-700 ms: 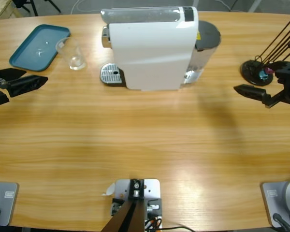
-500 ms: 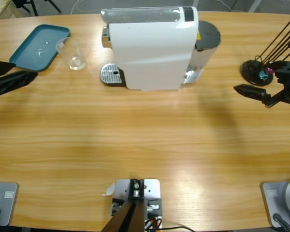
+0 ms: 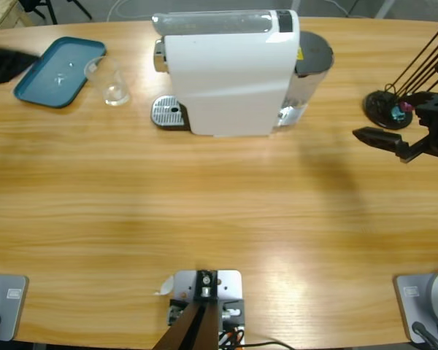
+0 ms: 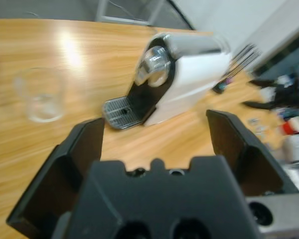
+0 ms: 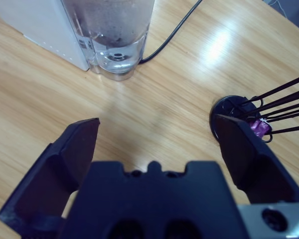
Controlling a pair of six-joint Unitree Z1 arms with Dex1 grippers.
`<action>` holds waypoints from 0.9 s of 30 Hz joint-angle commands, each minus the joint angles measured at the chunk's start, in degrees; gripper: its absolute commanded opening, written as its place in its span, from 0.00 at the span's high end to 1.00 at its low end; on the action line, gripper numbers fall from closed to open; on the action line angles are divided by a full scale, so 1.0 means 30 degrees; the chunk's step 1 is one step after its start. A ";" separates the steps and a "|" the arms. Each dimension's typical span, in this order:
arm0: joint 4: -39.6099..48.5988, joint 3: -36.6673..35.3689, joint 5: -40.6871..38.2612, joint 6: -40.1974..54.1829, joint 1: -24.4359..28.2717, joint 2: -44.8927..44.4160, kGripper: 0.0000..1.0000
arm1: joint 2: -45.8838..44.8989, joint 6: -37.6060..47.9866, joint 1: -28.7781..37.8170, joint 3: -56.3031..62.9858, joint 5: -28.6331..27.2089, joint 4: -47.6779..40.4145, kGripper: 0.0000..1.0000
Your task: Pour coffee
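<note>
We log: left gripper spread, empty; right gripper spread, empty; glass beside tray; machine.

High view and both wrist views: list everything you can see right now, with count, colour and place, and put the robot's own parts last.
Coffee machine: one, white with a silver top, back middle of the table.
Drip tray: one, silver, at the machine's left foot.
Water tank: one, clear, at the machine's right end, with a black cable beside it.
Glass tumbler: one, clear, upright beside the tray; no coffee visible in it.
Tray: one, teal, back left.
Stand: one, black with thin rods, far right.
Table: one, wooden.
Left tool: black, jaws open, facing the machine.
Right tool: black, jaws open, near the stand.
</note>
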 commanded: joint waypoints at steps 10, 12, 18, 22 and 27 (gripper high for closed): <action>-0.8375 -0.1934 -0.7296 -1.0129 0.2064 0.8509 0.19 | -0.0593 -0.0232 -0.0005 0.0657 0.0162 -0.0385 0.00; -0.9857 -0.2010 -0.7701 -1.1401 0.2070 0.9464 0.25 | -0.0622 -0.0232 -0.0005 0.0675 0.0133 -0.0414 0.00; -1.1053 -0.2169 -0.8996 -1.2520 0.1999 1.1064 0.28 | -0.0740 -0.0238 -0.0005 0.0704 0.0133 -0.0444 0.00; -1.1064 -0.2157 -0.9289 -1.2596 0.1665 1.1644 0.28 | -0.0740 -0.0261 -0.0005 0.0704 0.0133 -0.0444 0.00; -1.1398 -0.2292 -0.9294 -1.2854 0.1572 1.2242 0.30 | -0.0740 -0.0261 -0.0005 0.0704 0.0139 -0.0444 0.00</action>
